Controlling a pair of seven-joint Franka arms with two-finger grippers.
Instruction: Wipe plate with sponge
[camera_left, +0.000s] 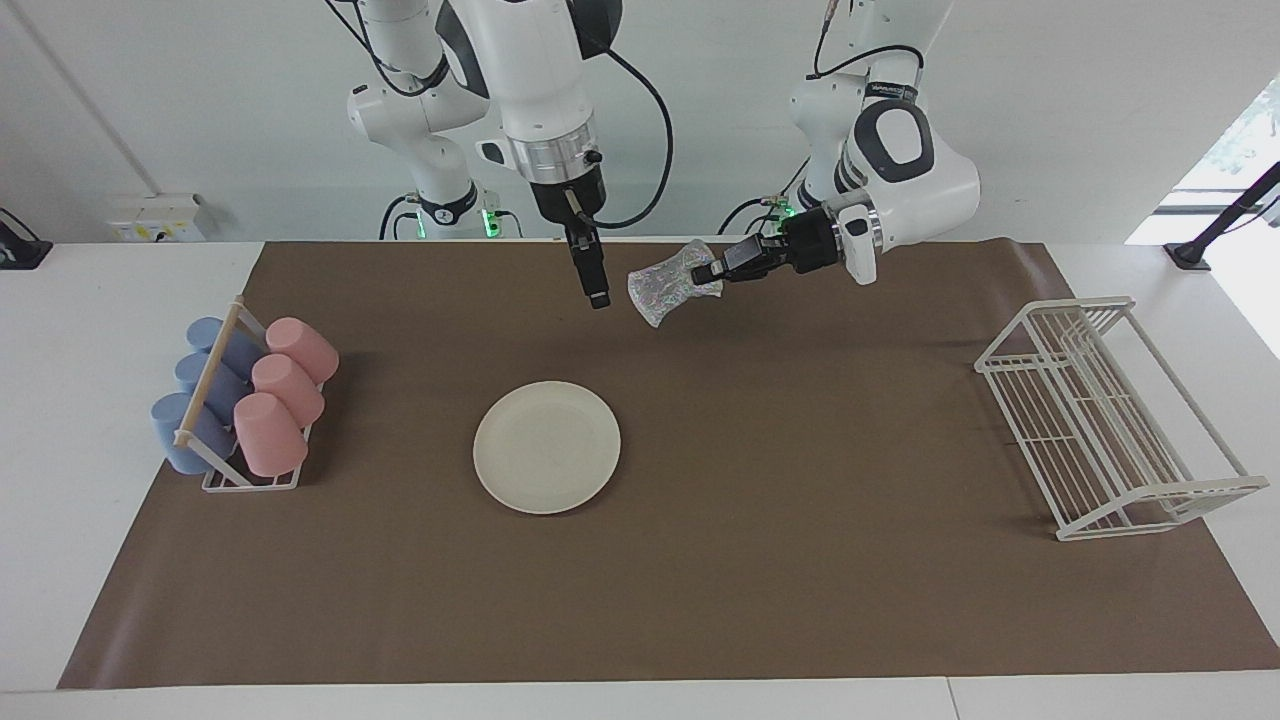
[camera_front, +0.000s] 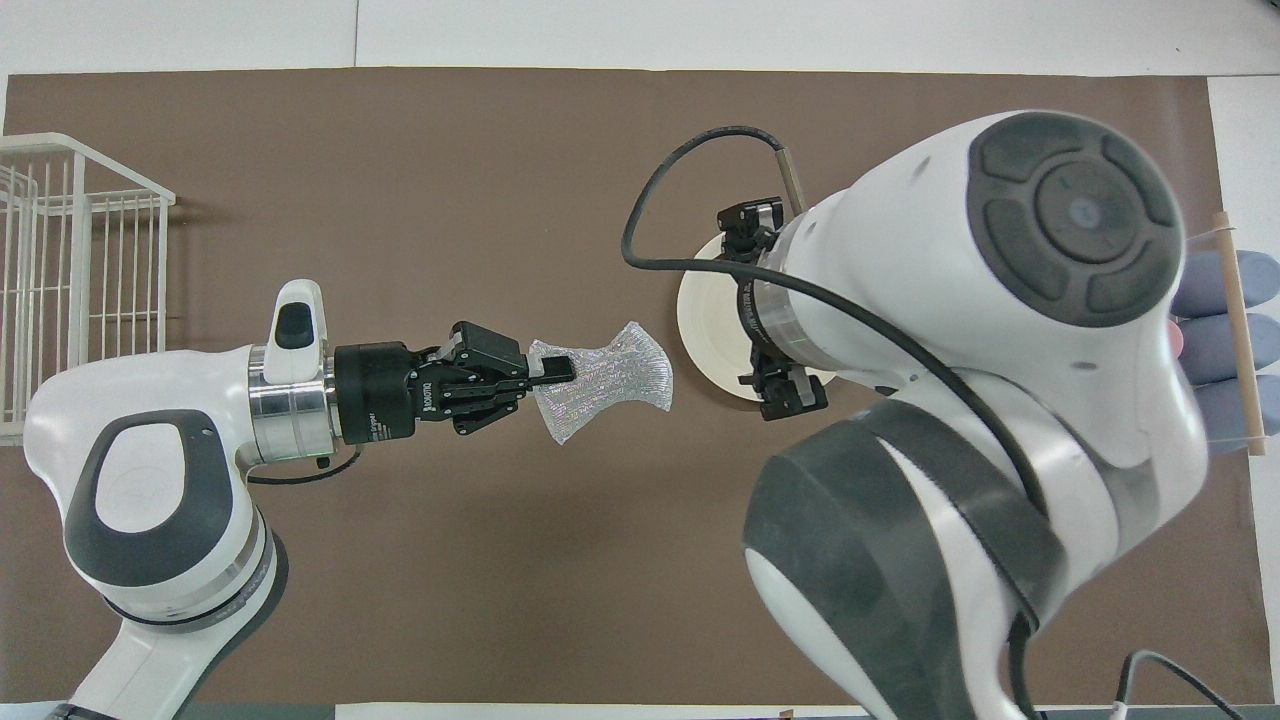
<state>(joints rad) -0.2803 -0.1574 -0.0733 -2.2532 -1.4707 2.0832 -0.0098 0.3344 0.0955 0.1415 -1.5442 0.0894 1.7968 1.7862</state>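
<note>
- The round, shallow, cream-white plate with a slightly raised rim lies flat and right way up on the brown mat that covers the table, about midway between the mat's long edges and somewhat toward the right arm's end; its surface looks bare, and from overhead most of it is hidden under the right arm
- The small silvery-white, glittery scrub sponge, roughly rectangular with a pinched middle, hangs in the air over the middle of the mat, tilted, pinched at one end by the left gripper; its free end flares out toward the right arm's end
</note>
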